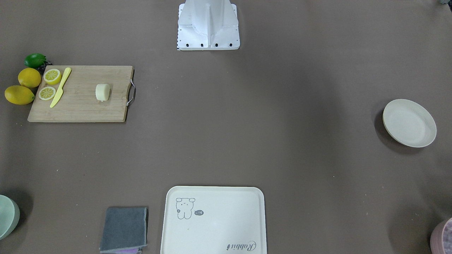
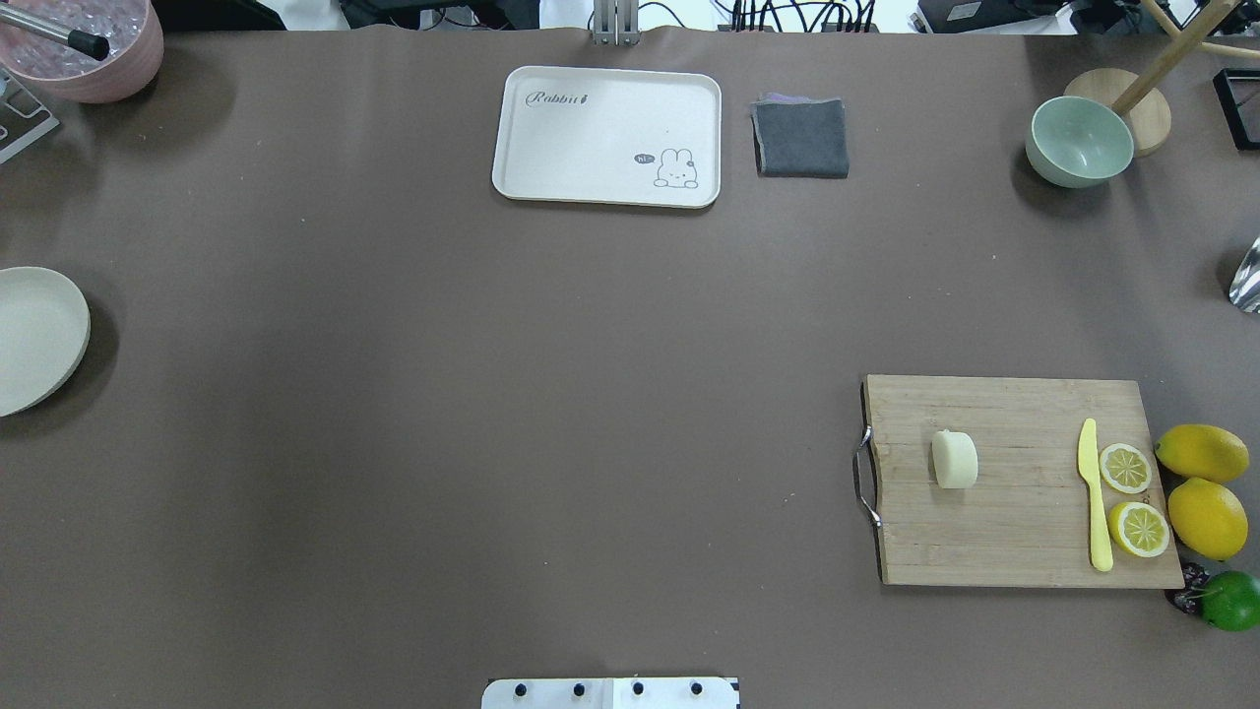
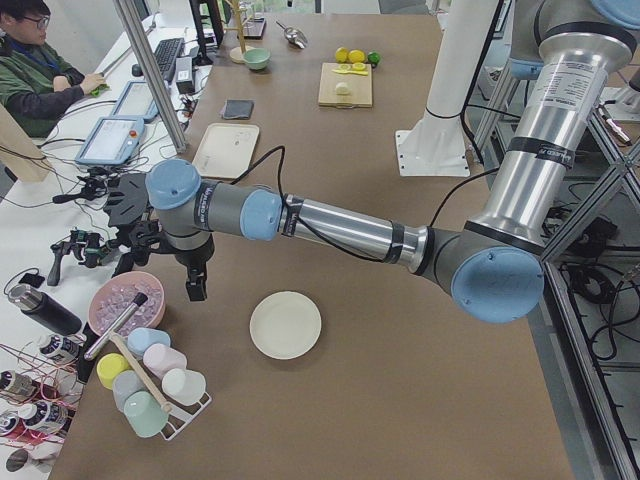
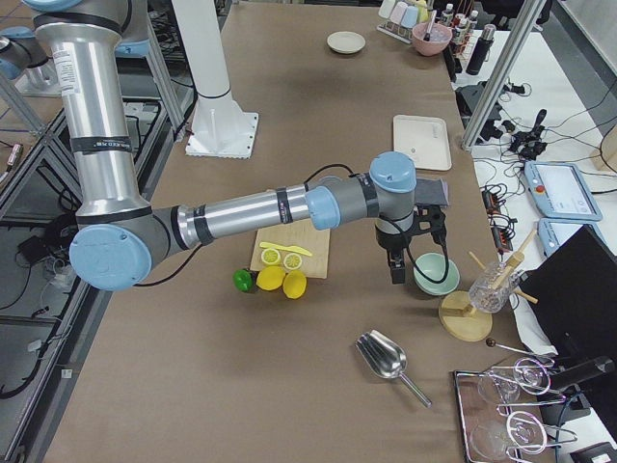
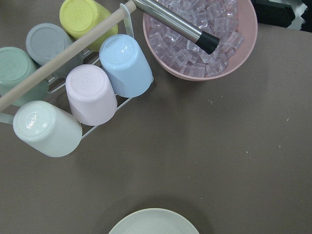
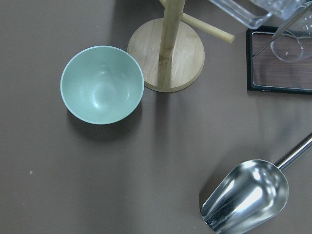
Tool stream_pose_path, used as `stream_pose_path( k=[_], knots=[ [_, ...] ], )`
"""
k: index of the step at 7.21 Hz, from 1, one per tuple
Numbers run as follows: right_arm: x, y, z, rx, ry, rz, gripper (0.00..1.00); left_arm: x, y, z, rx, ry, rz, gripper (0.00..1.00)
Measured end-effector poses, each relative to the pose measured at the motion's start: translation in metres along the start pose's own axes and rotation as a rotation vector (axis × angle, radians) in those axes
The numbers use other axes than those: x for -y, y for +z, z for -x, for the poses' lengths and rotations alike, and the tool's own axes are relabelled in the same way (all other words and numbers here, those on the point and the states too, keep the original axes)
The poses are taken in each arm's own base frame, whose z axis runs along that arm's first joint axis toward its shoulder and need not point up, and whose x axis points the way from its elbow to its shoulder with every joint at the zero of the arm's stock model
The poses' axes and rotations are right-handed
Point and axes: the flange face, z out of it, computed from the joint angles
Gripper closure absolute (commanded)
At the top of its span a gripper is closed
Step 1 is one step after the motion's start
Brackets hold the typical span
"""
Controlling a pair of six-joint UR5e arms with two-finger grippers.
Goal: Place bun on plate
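A robotics lab: person (image 3: 35, 65) at keyboard (image 3: 165, 52), cabled control tablets (image 3: 108, 140), metal frame post (image 3: 150, 70).

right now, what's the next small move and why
Probably swing the right gripper from near the bowl over to the bun. The bun lies untouched on the board on the robot's right, that gripper is the nearer one, and the plate waits empty at the far left.

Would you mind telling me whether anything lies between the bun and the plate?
Nothing visible does: between the bun on the cutting board and the plate there is only bare table.
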Motion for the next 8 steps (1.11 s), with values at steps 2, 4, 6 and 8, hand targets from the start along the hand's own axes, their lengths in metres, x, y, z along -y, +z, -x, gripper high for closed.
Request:
stream_pose_path(
  k=[2,4,6,8],
  knots=[
    [0.001,-0.001,0.001,0.005,-0.001,-0.003,0.0,0.001,-0.004,-0.005,-0.006,0.007,-0.009,0.02],
    [0.001,-0.003,0.003,0.007,-0.004,-0.01,0.0,0.003,-0.012,-0.016,-0.031,0.069,-0.052,0.02],
    [0.0,-0.005,0.003,0.009,-0.001,-0.014,0.0,0.012,0.007,-0.012,-0.059,0.125,-0.071,0.02],
    [0.001,-0.006,0.005,0.007,-0.003,-0.018,0.0,0.019,0.025,-0.008,-0.063,0.122,-0.055,0.02]
  ],
)
